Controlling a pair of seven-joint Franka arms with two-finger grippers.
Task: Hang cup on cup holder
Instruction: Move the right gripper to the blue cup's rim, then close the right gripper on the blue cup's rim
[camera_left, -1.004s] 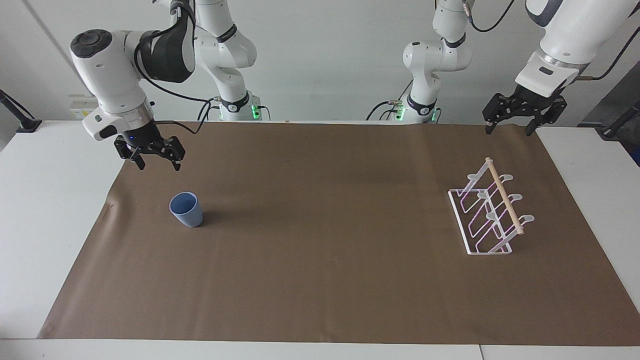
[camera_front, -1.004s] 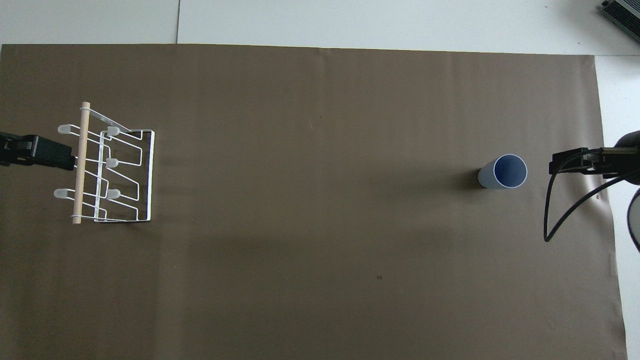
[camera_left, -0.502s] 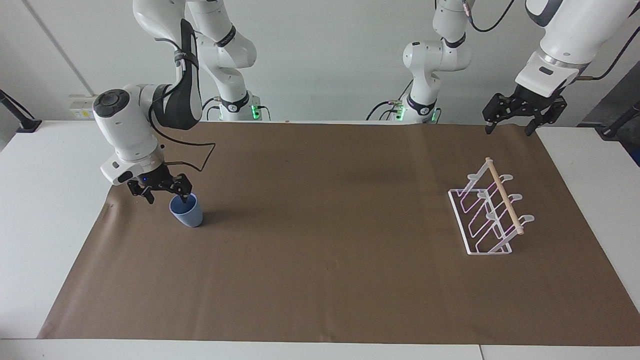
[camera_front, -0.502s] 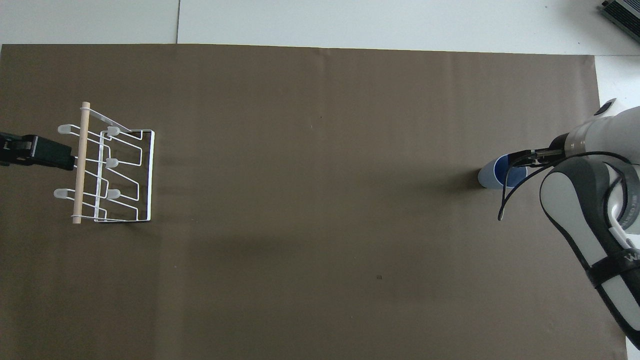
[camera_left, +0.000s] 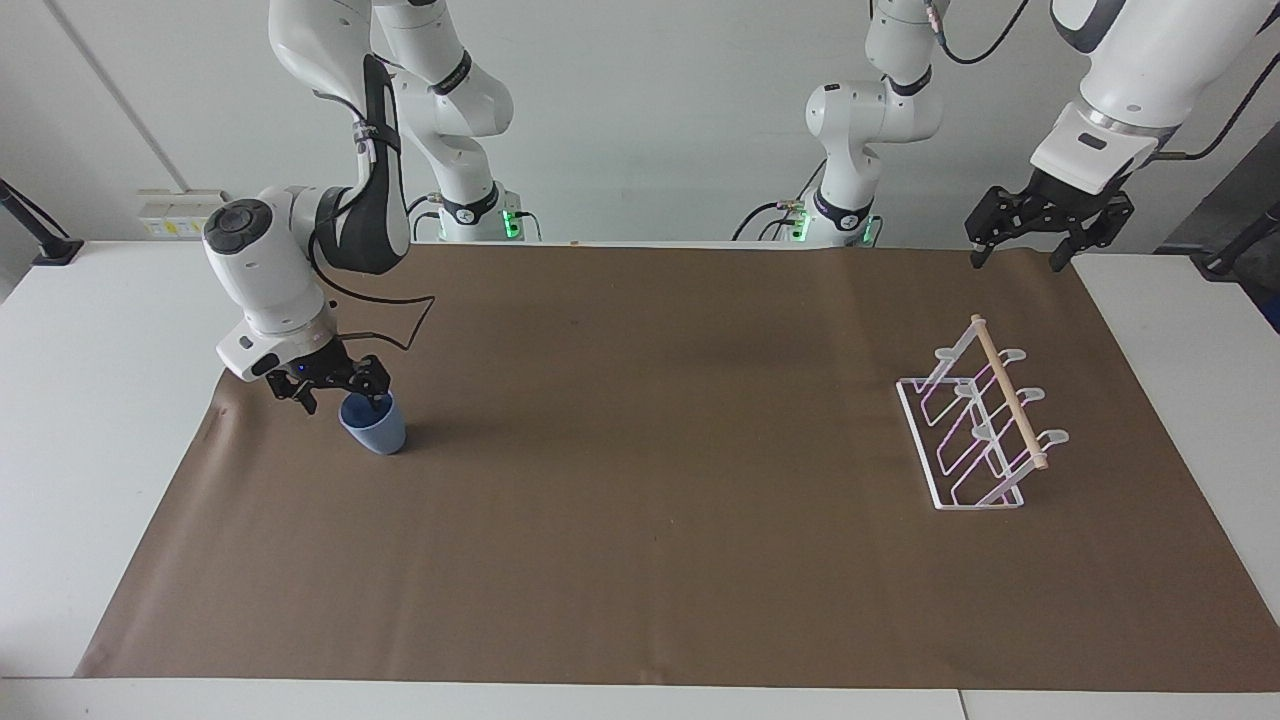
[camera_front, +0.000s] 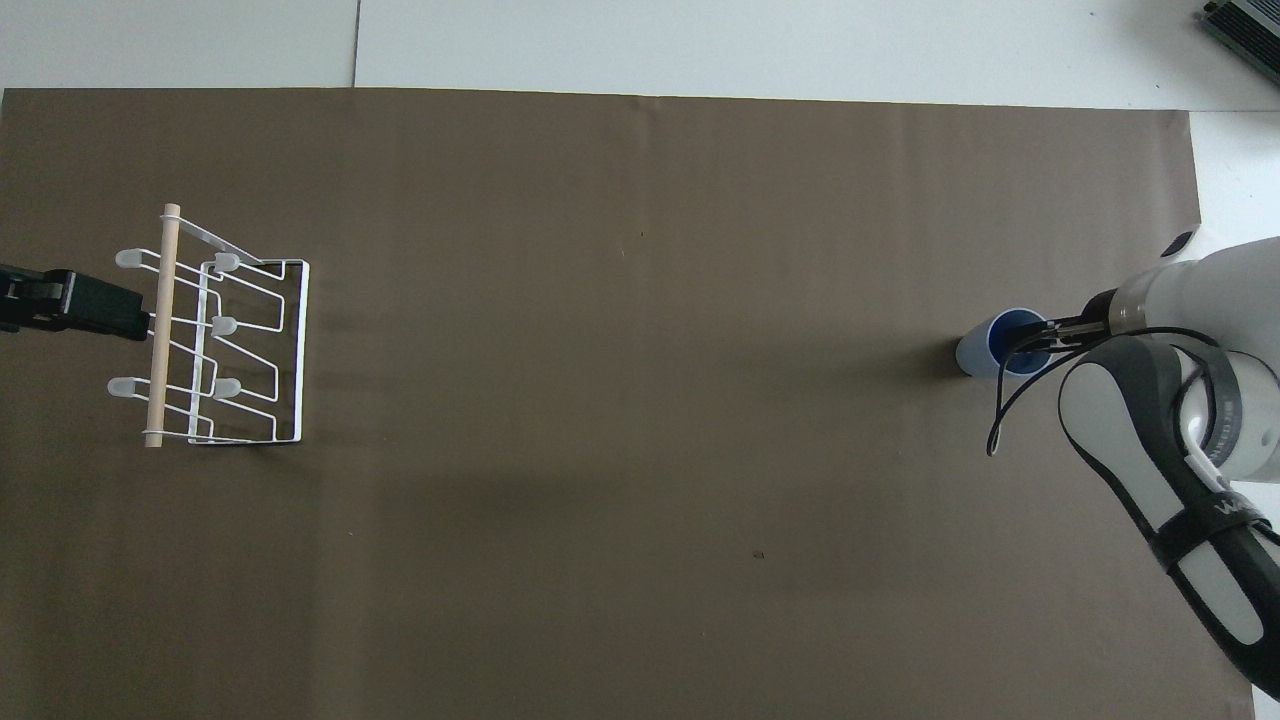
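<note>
Facing view: a high camera across the desk (camera_left: 60, 420) looks toward both arm bases and the wall, taking in the whole brown mat (camera_left: 660, 520) from a distance. Overhead view: a camera high above the robots' end looks steeply down and forward. Both views share the mat, the cup (camera_left: 375, 425) and the cup holder (camera_left: 975, 425), half a turn apart.

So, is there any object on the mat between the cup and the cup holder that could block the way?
Nothing visible does. The brown mat lies bare between the cup, at the right arm's end, and the cup holder, at the left arm's end. The right pincer is open at the cup's rim.
</note>
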